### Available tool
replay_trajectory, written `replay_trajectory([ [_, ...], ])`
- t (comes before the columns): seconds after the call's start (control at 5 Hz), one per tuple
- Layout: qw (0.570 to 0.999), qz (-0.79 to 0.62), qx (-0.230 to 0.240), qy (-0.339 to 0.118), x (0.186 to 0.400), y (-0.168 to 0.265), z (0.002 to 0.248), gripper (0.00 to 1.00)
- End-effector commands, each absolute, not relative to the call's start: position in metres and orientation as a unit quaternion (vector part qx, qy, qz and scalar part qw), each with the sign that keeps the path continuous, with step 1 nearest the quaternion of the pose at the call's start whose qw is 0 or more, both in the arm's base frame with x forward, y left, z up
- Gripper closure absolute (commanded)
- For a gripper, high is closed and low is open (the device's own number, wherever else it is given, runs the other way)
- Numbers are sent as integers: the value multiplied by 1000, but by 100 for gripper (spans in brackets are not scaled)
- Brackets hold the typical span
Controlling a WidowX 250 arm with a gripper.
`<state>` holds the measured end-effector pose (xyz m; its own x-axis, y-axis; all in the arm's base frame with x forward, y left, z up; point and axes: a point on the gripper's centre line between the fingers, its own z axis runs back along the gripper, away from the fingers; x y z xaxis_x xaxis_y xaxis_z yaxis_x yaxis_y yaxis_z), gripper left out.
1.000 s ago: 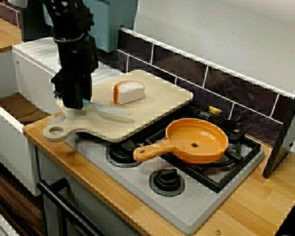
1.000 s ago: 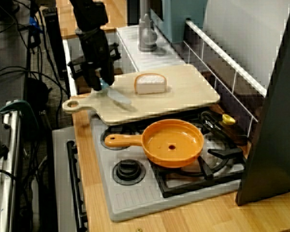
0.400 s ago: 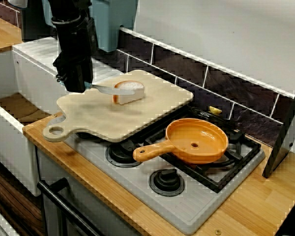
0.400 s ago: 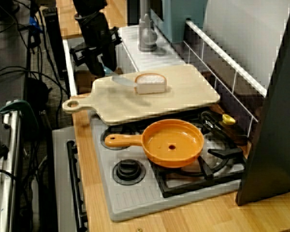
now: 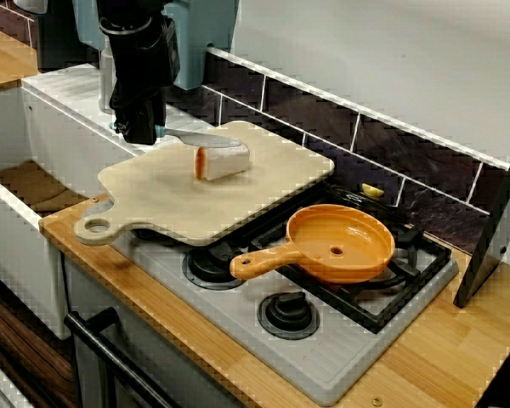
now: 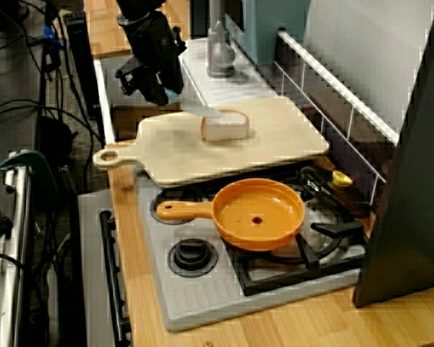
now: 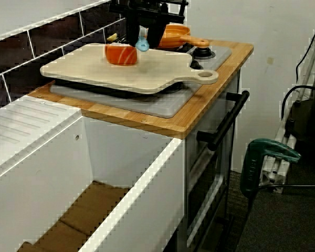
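The wooden tabletop [image 5: 459,357] carries a grey stove [image 5: 238,314]. A pale board [image 5: 161,200] lies across the stove's left burners, and an orange pan [image 5: 340,246] sits on the right one. The dark claw [image 5: 138,127] hangs over the board's far left edge, clamped tight on the light-blue handle of a knife [image 5: 200,138]. The wedge [image 5: 223,161] sits near the middle of the board, and the blade reaches out level across its top.

The work in hand looks like knife against wedge. To do it well, I judge the blade should stay flat and square to the wedge, pressing straight down rather than sideways, since nothing braces the wedge and it could skid on the smooth board. The board overhangs the stove, so a hard push near its edge may tip it.

The arm's bulk hides the fingertips in the front view. No view shows whether the blade touches the wedge or hangs just above it. From the sink end only the handle shows. A small yellow thing behind the pan is too small to name.
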<state>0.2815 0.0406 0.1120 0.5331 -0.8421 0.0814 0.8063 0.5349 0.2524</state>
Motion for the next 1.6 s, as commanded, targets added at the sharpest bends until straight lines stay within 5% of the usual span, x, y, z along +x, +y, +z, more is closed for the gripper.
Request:
replay_trajectory([
  [0.0, 884, -424, 136, -142, 286, 50, 137, 100],
  [1.4, 910, -311, 221, -163, 285, 52, 115, 100],
])
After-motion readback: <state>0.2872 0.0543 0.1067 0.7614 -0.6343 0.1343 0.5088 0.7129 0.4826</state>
